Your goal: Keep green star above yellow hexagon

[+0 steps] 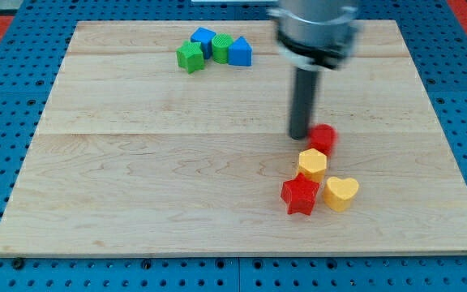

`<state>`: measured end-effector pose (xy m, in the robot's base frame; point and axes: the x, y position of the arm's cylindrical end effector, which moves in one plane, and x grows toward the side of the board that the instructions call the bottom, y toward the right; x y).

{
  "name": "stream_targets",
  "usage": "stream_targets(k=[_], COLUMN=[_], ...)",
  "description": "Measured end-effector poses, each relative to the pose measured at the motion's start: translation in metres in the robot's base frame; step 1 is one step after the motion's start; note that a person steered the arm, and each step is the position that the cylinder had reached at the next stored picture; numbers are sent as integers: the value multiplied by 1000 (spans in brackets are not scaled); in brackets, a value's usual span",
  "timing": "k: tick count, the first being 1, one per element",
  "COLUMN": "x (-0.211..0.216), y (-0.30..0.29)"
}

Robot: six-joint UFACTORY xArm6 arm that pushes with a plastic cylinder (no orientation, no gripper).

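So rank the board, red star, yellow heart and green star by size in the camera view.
1. Board, by far.
2. Red star and yellow heart: alike, unranked.
3. Green star: looks smaller, but lies farther back, so unsure.

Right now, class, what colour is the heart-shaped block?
Yellow: the heart-shaped block shows best in the camera view, lower right.

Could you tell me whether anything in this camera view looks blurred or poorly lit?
Camera view: the arm's grey housing at the view's top is soft, as if moving; my tip casts hardly any shadow beside the red block; lighting is even, without glare.
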<state>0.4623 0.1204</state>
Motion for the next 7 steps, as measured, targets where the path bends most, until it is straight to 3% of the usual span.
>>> stream_targets(k=[1, 2, 4, 5, 6, 7], x=[-10, -81, -164, -198, -188, -268], y=[-4, -34, -219, -222, -284, -318])
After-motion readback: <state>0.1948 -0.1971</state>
